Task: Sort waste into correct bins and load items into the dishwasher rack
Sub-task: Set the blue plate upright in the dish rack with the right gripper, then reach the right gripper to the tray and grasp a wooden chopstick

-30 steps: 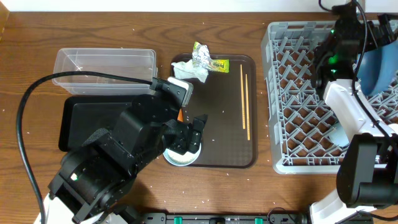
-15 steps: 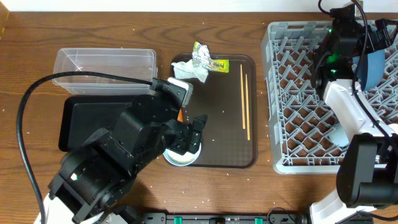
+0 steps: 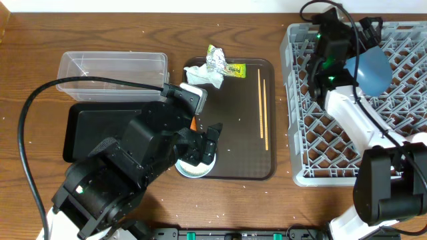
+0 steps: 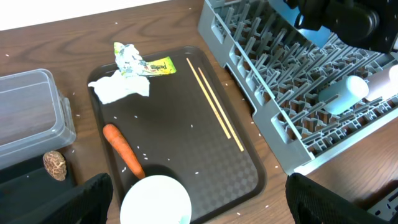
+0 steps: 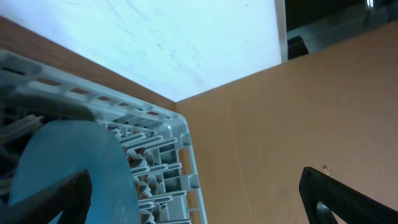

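Currently left pincer point(image 4: 196, 193) spread wide, empty; white bowl point(image 4: 155, 200) lies below, between its fingers point(image 4: 68, 202), on brown tray point(image 4: 205, 155); right pincer point(image 5: 196, 177) also agape, blue plate point(image 5: 68, 162) beside it in rack point(image 3: 313, 170).

Left arm point(image 3: 127, 167) is folded low at the near-left, wrist angled toward the centre. Left gripper point(image 4: 199, 186) looks down, its fingers point(image 4: 93, 199) spread wide. Right arm point(image 3: 353, 113) reaches from the near-right corner to the far side. Right gripper point(image 5: 196, 183) tilts upward, with its fingers point(image 5: 53, 199) likewise wide apart.
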